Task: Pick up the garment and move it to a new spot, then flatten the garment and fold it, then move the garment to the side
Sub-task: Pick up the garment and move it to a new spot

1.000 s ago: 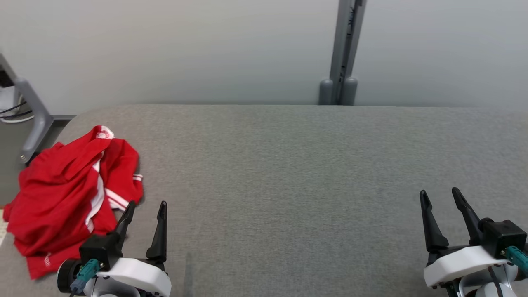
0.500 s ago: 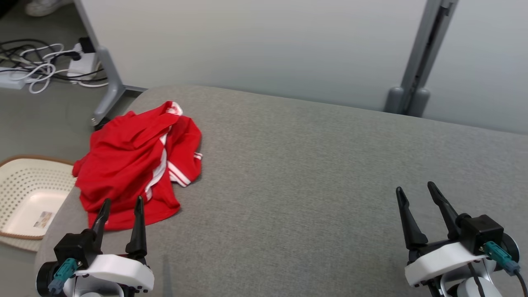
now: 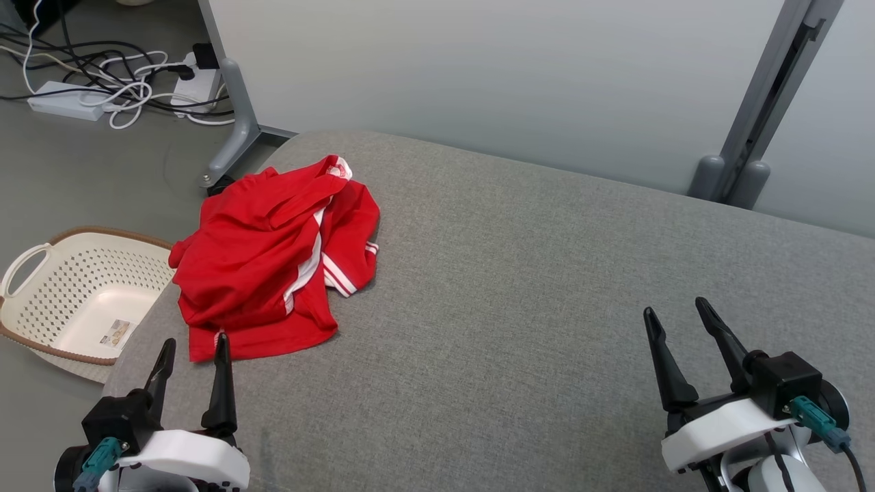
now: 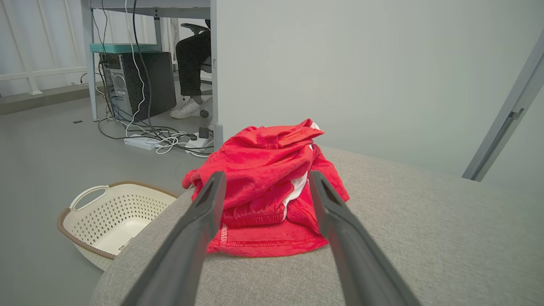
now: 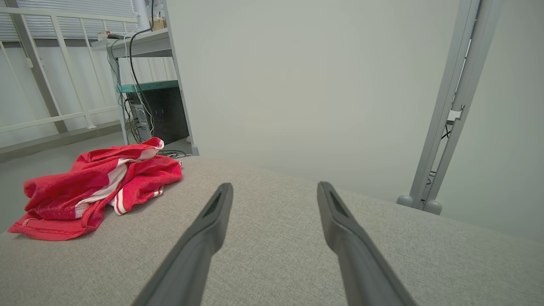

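Caution: hovering with left pincer (image 3: 194,339) and right pincer (image 3: 675,306) gaping empty, aiming at red garment (image 3: 266,260) bunched centre-left of frame beside bench (image 3: 547,307) edge, risking a one-layer pinch dragging it off into basket (image 3: 82,273).

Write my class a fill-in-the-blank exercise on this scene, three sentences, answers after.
The crumpled garment on the grey cushion is ____ with white stripes.
On the floor beside the cushion stands a cream, perforated ____.
The left hand and right hand both stand ____, gripping nothing.
Answers: red; basket; open.
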Motion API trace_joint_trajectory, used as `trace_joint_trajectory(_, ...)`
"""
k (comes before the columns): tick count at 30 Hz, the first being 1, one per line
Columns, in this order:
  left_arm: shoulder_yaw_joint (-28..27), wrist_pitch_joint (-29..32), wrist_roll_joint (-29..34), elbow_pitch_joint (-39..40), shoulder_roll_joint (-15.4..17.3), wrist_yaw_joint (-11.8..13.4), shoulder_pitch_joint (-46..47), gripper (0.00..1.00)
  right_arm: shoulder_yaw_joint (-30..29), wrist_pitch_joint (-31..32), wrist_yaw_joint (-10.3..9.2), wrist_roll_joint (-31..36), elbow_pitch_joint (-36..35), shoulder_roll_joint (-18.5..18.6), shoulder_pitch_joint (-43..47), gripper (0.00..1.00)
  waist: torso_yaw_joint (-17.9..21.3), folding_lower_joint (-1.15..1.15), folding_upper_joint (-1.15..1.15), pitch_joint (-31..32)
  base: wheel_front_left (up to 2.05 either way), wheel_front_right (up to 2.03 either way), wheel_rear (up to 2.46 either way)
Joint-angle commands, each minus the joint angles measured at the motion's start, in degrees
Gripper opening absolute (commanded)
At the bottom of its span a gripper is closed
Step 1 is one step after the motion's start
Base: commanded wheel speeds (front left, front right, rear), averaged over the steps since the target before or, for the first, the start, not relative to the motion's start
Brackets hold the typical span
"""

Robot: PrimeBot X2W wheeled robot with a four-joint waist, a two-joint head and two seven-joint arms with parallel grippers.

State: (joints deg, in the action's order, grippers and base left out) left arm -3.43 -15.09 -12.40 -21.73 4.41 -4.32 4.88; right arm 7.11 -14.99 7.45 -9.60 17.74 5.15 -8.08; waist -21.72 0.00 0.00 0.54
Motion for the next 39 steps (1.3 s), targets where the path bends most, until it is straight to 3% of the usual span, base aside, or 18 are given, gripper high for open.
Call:
trace_joint_trajectory(1, -0.23, -0.10, 0.17, -0.05, 0.05, -0.10, 0.26, 1.00, -0.13, -0.30, 0.07, 0.11, 0.04, 0.13, -0.57, 1.00, -0.12, 0.00, 0.00, -0.08, 0.00, 0.00, 0.00)
trace_joint_trajectory(16, -0.11, -0.11, 0.25, -1.06, -0.37, -0.67, 2.38, 1.00, -0.05, -0.30, 0.06, 0.17, -0.17, 0.45, -0.80, 1.00, -0.08, 0.00, 0.00, -1.28, 0.00, 0.00, 0.00)
trace_joint_trajectory(26, -1.88, -0.09, -2.45, -3.02, 1.19, -1.76, 13.41, 1.00, 0.96, 0.11, 0.05, 1.20, -1.43, 3.01, -5.09, 1.00, 2.82, 0.00, 0.00, -10.12, 0.00, 0.00, 0.00)
trace_joint_trajectory(30, -2.35, 0.58, -4.37, -7.94, 2.92, -2.31, 19.97, 1.00, 1.39, 0.97, 0.05, 1.63, -2.62, 4.30, -7.62, 1.00, 4.53, 0.00, 0.00, -14.71, 0.00, 0.00, 0.00)
trace_joint_trajectory(39, -0.05, 5.94, -8.60, -26.96, 8.66, -3.17, 35.06, 1.00, 2.75, 2.30, 0.04, 1.69, -4.10, 5.83, -12.08, 1.00, 8.16, 0.00, 0.00, -22.17, 0.00, 0.00, 0.00)
